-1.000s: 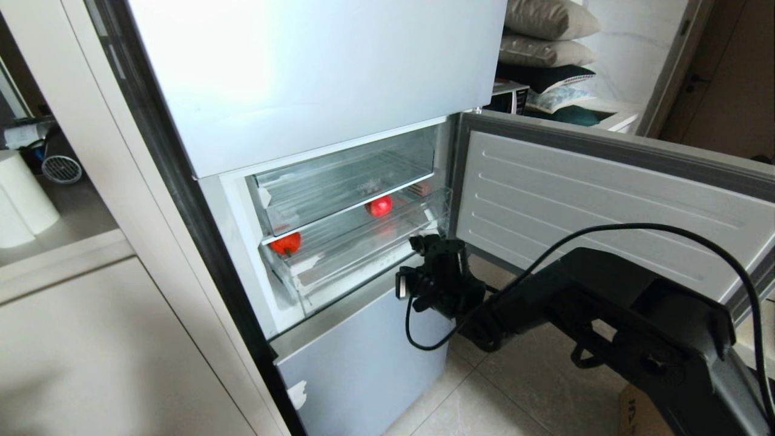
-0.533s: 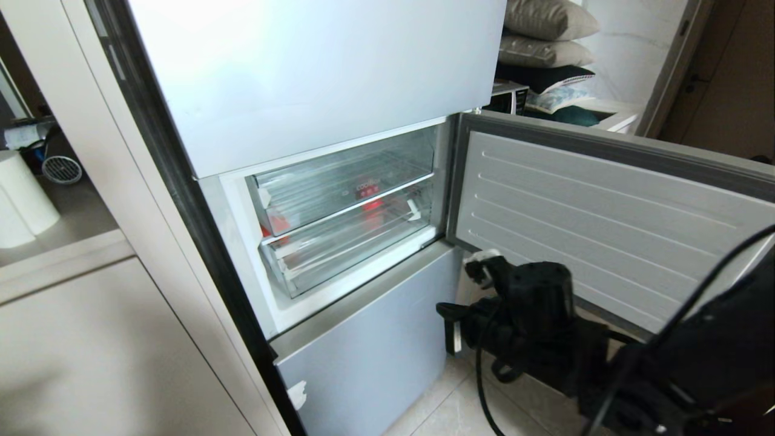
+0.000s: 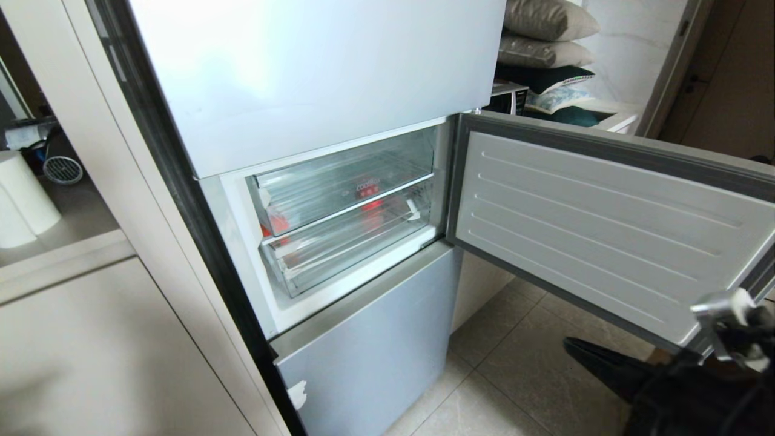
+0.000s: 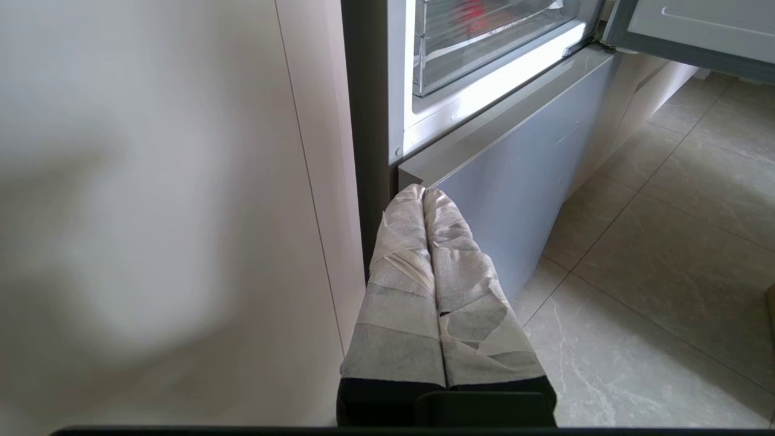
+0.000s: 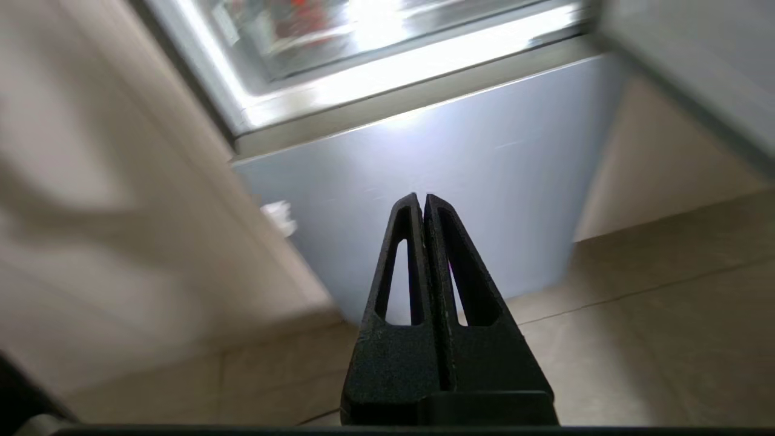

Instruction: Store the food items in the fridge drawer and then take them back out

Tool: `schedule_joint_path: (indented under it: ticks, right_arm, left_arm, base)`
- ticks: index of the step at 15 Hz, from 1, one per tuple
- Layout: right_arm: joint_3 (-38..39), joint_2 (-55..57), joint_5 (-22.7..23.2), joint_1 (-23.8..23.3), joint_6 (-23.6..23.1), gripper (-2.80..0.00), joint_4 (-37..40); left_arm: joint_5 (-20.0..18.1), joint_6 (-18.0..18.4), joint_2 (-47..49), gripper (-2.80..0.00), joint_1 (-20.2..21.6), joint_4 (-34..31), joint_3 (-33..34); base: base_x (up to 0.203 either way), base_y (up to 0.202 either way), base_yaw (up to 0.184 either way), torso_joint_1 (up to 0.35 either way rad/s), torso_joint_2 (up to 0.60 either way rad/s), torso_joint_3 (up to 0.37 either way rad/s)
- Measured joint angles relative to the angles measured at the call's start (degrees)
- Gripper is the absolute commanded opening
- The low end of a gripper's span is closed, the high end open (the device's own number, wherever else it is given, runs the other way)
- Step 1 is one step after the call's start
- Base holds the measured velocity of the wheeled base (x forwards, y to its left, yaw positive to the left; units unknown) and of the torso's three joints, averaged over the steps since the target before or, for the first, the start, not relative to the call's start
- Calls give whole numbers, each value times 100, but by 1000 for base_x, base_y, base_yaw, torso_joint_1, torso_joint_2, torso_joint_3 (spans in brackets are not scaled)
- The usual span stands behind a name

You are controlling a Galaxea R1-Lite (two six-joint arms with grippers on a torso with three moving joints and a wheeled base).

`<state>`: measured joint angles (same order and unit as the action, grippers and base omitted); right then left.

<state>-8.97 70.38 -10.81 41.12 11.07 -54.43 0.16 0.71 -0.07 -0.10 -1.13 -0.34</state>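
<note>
We see the left gripper [image 4: 424, 195] pinched shut and empty by the fridge's lower panel [image 3: 369, 339], red food items [image 3: 370, 204] blurred inside the pushed-in drawer [image 3: 351, 239], right gripper [image 5: 422, 200] pinched shut, empty, low under the open door [image 3: 605, 218].

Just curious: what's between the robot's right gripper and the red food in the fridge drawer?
In the right wrist view, the shut right gripper faces the grey lower door; above it the fridge drawer front covers the red food.
</note>
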Motion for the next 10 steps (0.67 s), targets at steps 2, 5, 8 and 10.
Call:
schedule_joint_path:
  ticks: [2, 5, 8, 10]
  right_arm:
    - [449, -957, -620, 2, -85, -280, 183]
    - [708, -2557, -1650, -330, -448, -280, 1139]
    - [777, -3691, -2046, -1965, -815, -280, 2150]
    - [789, -4497, -2092, -2965, -1201, -280, 2777]
  left_arm:
    - [0, 0, 0, -280, 0, 0, -1]
    - [0, -2, 0, -280, 0, -2, -1]
    - [0, 0, 0, -280, 0, -1, -1]
    - [0, 0, 0, -280, 0, -2, -1]
  base:
    - [0, 0, 0, 0, 0, 0]
    - [0, 0, 0, 0, 0, 0]
    - [0, 0, 0, 0, 0, 0]
    - [0, 0, 0, 0, 0, 0]
